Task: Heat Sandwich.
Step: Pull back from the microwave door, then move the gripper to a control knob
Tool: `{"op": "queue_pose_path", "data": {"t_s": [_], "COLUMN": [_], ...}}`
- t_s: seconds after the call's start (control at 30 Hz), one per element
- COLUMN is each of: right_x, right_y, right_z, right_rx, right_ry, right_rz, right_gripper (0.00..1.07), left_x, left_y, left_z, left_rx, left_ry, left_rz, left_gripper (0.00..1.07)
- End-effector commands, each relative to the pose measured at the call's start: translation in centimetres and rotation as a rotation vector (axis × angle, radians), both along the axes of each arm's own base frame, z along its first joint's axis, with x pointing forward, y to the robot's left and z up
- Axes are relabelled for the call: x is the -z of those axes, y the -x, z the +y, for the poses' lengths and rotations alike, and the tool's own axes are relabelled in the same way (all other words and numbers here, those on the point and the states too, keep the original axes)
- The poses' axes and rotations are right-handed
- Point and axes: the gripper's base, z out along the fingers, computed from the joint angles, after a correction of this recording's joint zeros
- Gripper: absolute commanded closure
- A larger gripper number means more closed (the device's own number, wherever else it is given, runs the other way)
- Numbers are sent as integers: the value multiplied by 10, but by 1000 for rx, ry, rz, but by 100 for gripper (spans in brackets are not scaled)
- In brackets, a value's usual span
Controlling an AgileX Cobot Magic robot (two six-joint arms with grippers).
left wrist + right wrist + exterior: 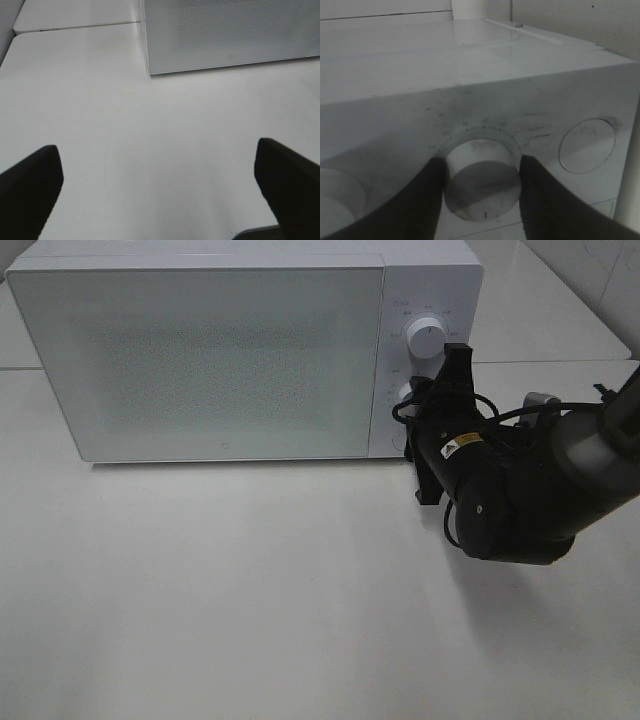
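Observation:
The sandwich is out of view. The white microwave stands at the back of the table with its door closed. My right gripper reaches its control panel. In the right wrist view the gripper has a dark finger on each side of the lower round knob and touches it on both sides. The upper knob is free. My left gripper is open and empty above bare table, in front of the microwave's left corner. It does not show in the exterior view.
The white table spreads out in front of the microwave. A round button sits beside the gripped knob on the panel. A second white table adjoins behind, and a tiled wall rises at the back right.

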Motion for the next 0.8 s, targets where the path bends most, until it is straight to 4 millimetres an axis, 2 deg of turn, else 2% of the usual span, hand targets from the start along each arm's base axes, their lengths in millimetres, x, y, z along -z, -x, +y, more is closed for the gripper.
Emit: {"op": "queue_pose_path", "data": {"t_s": [0.03,0.23,0.33,0.37,0.43,0.5,0.53,0.57,0.67,0.8], "right_x": [-7,-7,-7,-8,-8,-8,-8,-8,-7,-8], "right_y": [-4,-4,-4,-4,-4,-4,-4,-4,-4,-4], "right_z": [0,0,-1,-1,-1,-1,-1,-1,-1,0], "right_rx": [9,10,10,11,11,12,12,12,11,6], "right_ry": [-5,-5,-5,-5,-5,-5,-6,-6,-6,-4], "right_rz": [-32,-33,-37,-40,-40,-40,-40,-40,-39,-40], "right_gripper": [90,82,69,61,58,48,39,39,29,30], "left_x": [0,0,0,0,0,0,0,0,0,0], "left_y": [4,4,4,4,4,4,4,4,4,4], "left_z": [-1,-1,-1,-1,-1,-1,-1,-1,-1,-1], "left_rx": [-1,-1,-1,-1,-1,-1,-1,-1,-1,-1], "left_ry": [9,9,9,9,9,9,9,9,9,9], "left_rz": [-30,-30,-30,-30,-30,-30,-30,-30,-30,-30], "left_gripper": [5,5,5,5,5,5,5,5,5,5]}}
